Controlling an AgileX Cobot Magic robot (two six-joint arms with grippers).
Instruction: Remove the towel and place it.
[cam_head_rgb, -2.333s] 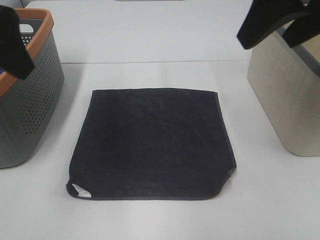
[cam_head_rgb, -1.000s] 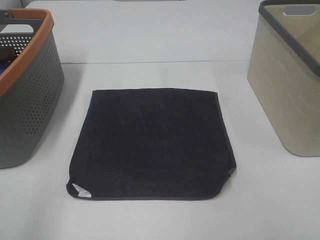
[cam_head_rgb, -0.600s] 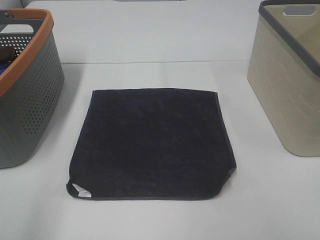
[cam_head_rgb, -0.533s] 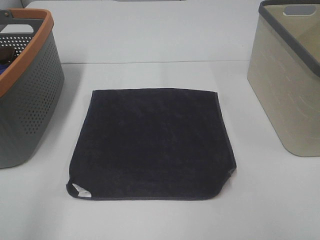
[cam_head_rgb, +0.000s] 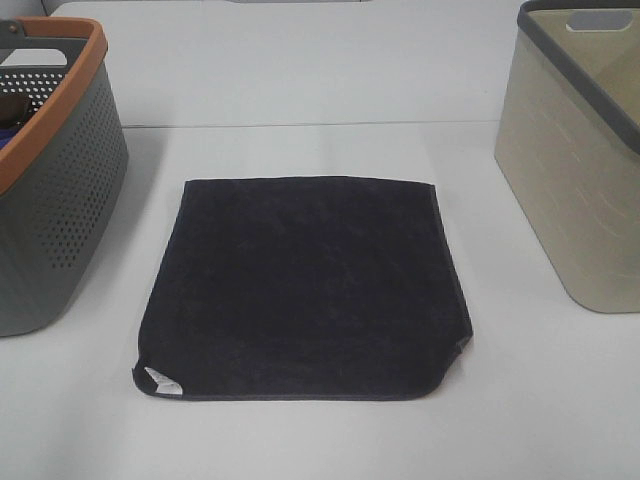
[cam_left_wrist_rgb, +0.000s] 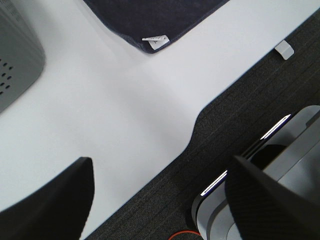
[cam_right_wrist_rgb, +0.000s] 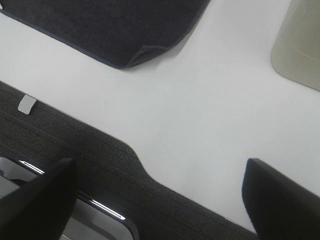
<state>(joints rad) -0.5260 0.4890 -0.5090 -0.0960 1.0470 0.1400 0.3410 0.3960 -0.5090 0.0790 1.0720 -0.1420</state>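
Observation:
The towel (cam_head_rgb: 305, 285) is very dark navy and lies flat and spread out on the white table (cam_head_rgb: 300, 80), midway between two baskets. Its white tag (cam_head_rgb: 160, 379) is at the front left corner, and its front right corner is slightly turned up. Neither gripper shows in the exterior high view. The left gripper (cam_left_wrist_rgb: 160, 172) is open and empty, back over the table's front edge, with the towel's tag corner (cam_left_wrist_rgb: 156, 40) ahead of it. The right gripper (cam_right_wrist_rgb: 157, 185) is open and empty, also over the front edge, with the towel's other front corner (cam_right_wrist_rgb: 142, 52) ahead.
A grey perforated basket with an orange rim (cam_head_rgb: 75, 95) stands at the left, with dark items inside. A beige basket with a grey rim (cam_head_rgb: 570, 180) stands at the right. Dark carpet (cam_left_wrist_rgb: 235, 120) and the robot base lie beyond the table's front edge.
Both arms, seen at the top corners of the exterior view 2.3 s ago, have pulled out of that view. The towel has not moved.

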